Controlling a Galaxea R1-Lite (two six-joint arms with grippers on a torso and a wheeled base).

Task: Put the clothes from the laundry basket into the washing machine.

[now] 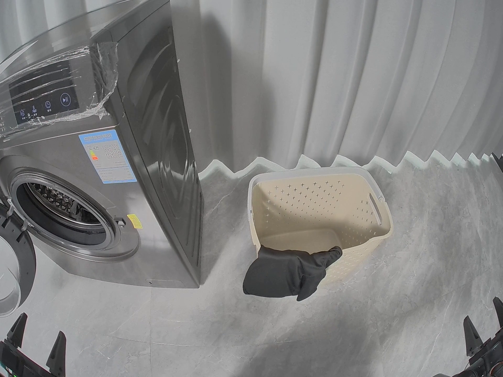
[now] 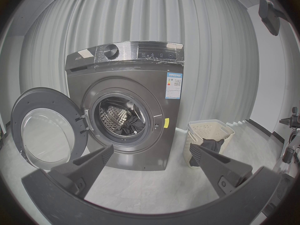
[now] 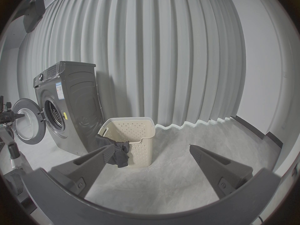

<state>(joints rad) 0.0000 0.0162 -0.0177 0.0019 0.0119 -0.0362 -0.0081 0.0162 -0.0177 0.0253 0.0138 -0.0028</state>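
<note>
A cream perforated laundry basket stands on the floor right of the grey washing machine. A dark garment hangs over the basket's near rim, half outside. The machine's round door is swung open, and another dark garment lies inside the drum. My left gripper is open, low at the near left, well short of the machine. My right gripper is open, low at the near right, away from the basket.
White pleated curtains run behind the machine and basket. Grey marbled floor lies open between me, the machine and the basket. The open door juts out toward my left gripper. A dark baseboard lines the far right wall.
</note>
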